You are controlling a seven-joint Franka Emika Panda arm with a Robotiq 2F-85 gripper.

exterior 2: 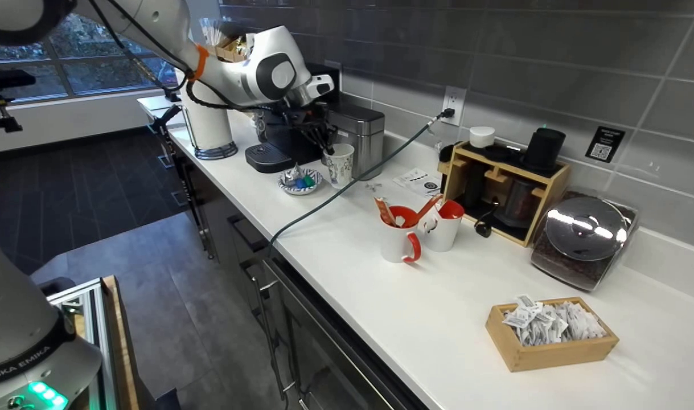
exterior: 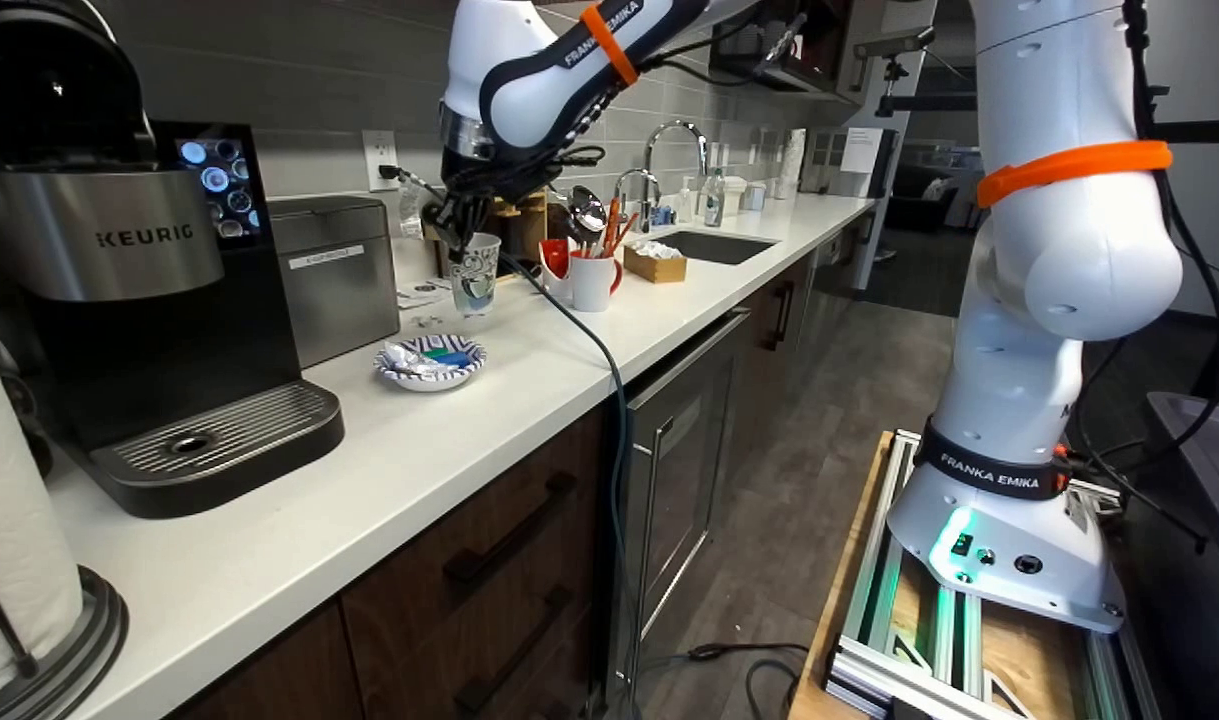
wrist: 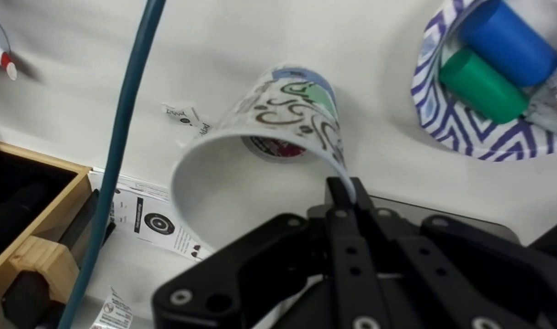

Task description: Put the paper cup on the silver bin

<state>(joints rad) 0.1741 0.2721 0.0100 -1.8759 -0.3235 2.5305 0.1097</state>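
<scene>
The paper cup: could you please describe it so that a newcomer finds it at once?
On the white counter, find the Keurig coffee machine, then the silver bin beside it. Near that bin, the pincer grips the paper cup by its rim. Brown swirls and no visible handle set it apart from the nearby red-handled white mug.

Coffee machine (exterior: 129,265): near left in an exterior view, looking along the bench (exterior: 419,430) to the far sink (exterior: 724,248).
Packet box (exterior 2: 563,354): near right in an exterior view, facing oppositely, toward the far window (exterior 2: 90,74).
Pincer (wrist: 349,192): close-up in the wrist view, aimed down.
Paper cup (wrist: 260,178): shared by all three views.
</scene>
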